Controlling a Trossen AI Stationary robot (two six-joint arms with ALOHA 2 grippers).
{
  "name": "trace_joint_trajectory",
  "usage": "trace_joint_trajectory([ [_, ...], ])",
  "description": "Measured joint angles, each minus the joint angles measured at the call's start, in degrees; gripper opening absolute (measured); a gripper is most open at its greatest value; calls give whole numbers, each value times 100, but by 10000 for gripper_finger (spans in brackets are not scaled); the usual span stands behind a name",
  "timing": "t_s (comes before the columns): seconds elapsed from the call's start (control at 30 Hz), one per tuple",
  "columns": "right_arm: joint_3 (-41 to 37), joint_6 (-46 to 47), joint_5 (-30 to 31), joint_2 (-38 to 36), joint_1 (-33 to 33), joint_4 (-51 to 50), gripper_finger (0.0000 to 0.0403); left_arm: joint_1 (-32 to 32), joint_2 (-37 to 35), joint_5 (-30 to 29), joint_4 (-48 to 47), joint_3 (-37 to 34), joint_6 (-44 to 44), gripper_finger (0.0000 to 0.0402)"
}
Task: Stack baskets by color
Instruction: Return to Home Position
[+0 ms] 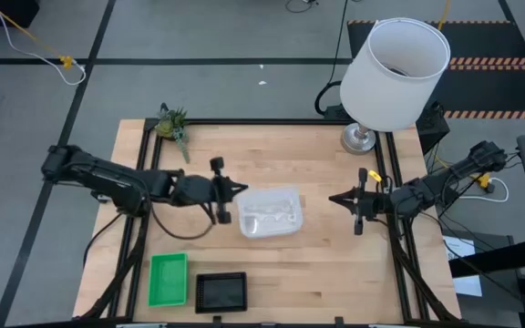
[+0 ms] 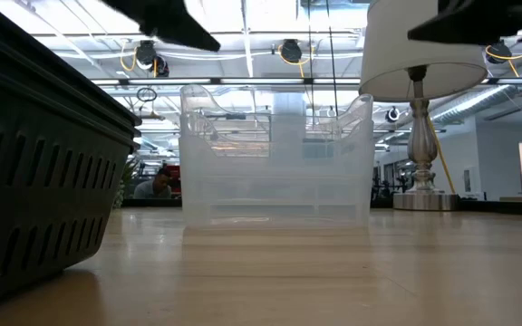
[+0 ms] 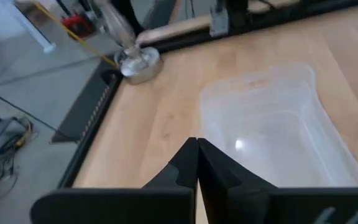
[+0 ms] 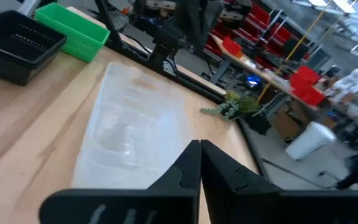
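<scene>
A clear see-through basket [image 1: 269, 211] stands on its base at the table's middle; the low view shows layered rims on the clear basket [image 2: 276, 158], as of baskets nested in one another. A green basket [image 1: 169, 279] and a black mesh basket [image 1: 221, 292] stand side by side at the near edge. My left gripper [image 1: 242, 189] is shut, in the air just left of the clear basket's far left corner. My right gripper [image 1: 331, 199] is shut too, hovering a short way right of the clear basket. In each wrist view the fingertips meet with nothing between them, both the left gripper [image 3: 196, 144] and the right gripper [image 4: 199, 146].
A large white lamp [image 1: 396, 68] stands at the far right corner on its metal foot [image 1: 358, 138]. A small green plant [image 1: 173, 124] lies at the far left corner. Bare wood lies between the clear basket and the near-edge baskets, and to the near right.
</scene>
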Motion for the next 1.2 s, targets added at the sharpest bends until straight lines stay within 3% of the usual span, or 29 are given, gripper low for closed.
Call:
trace_joint_trajectory([
  [0.1,-286,70,-108,-166,-195,137,1,277,-460,77,568,-667,61,15],
  [0.27,-772,60,-170,-352,-512,592,1,652,-1133,182,670,-1325,-233,3],
  [0.63,-1576,-345,-1318,-473,-1427,1774,0,472,-2558,285,879,-2451,-650,3],
  [0.93,-1662,-286,-2427,-471,-2301,2026,0,275,-2966,281,1993,-3447,-651,4],
  [1.2,-1662,-133,-2992,-468,-2800,2137,0,68,-3078,209,2075,-3737,-929,10],
])
